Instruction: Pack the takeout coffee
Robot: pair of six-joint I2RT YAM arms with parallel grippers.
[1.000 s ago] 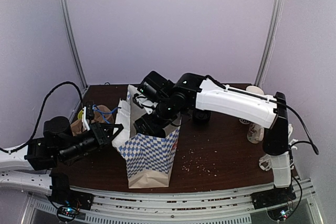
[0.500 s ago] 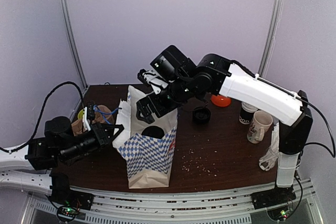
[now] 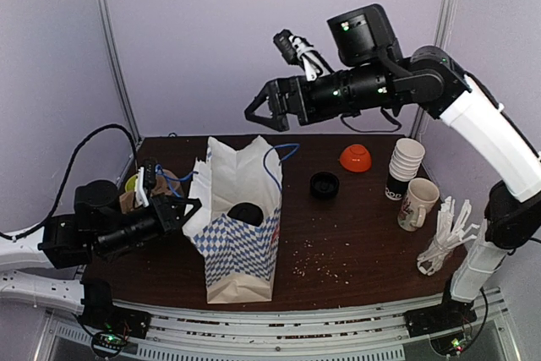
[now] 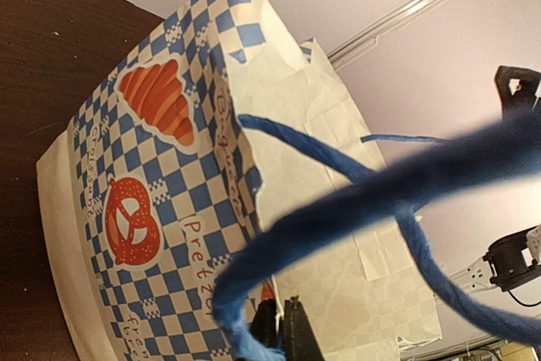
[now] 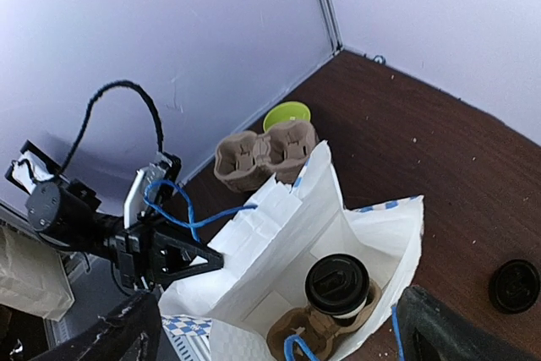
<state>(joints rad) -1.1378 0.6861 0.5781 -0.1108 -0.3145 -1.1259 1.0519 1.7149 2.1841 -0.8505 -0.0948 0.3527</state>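
Top view: the coffee cup (image 3: 247, 213) stands inside the bag (image 3: 241, 251), only its lid showing. The right pincer (image 3: 269, 112) hangs open and empty, high above.

Left wrist: the left pincer (image 4: 283, 333) is closed on the bag's paper rim — a tug could tip the bag and spill the coffee. The cup is out of sight here.

Right wrist: the cup's body is hidden by a cardboard holder (image 5: 292, 329).

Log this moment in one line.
coffee cup: in bag | left gripper: shut on bag rim | right gripper: open, high above bag
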